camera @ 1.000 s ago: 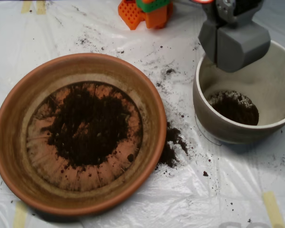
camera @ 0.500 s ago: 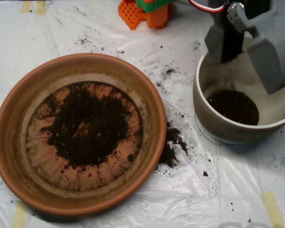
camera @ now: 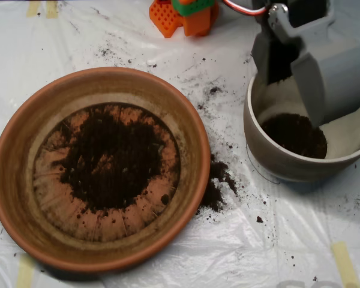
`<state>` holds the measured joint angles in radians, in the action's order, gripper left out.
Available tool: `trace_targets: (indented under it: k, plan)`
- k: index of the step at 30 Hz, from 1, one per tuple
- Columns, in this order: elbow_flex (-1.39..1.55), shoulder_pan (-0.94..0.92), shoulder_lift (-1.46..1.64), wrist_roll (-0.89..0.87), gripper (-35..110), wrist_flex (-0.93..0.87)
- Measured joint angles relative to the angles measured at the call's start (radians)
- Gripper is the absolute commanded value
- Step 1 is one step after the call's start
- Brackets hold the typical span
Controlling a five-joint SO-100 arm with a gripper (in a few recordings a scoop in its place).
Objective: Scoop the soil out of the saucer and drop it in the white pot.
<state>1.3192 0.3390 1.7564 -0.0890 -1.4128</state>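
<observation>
The terracotta saucer (camera: 15,174) lies at the left with a wide patch of dark soil (camera: 111,159) spread over its ridged base. At the right stands the white pot (camera: 279,165), with a small dark heap of soil (camera: 297,135) at its bottom. My grey scoop (camera: 294,72) hangs over the pot's far rim. It is open, its two halves spread apart with a gap between them. The larger right half covers part of the pot's inside. I see some soil in the scoop.
Spilled soil (camera: 217,183) lies on the white plastic sheet (camera: 228,240) between saucer and pot, with fine crumbs scattered around. An orange and green block (camera: 183,15) sits at the top edge. Yellow tape strips (camera: 343,264) mark the sheet's front.
The scoop went from shut above the pot's rim to open. Its halves then drew a little closer and shifted left. The pale crumbs on the pot's soil heap are gone.
</observation>
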Motion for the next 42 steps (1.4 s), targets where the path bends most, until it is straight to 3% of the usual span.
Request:
trace_targets:
  k: [7,18,28,42]
  plan:
    - [0.014,-0.179,0.031,0.025,44,0.006]
    - [0.445,-0.509,0.219,0.032,45,0.227]
    - [0.750,-0.719,0.219,-0.054,33,0.394]
    - [0.788,-1.005,-0.003,-0.091,31,0.534]
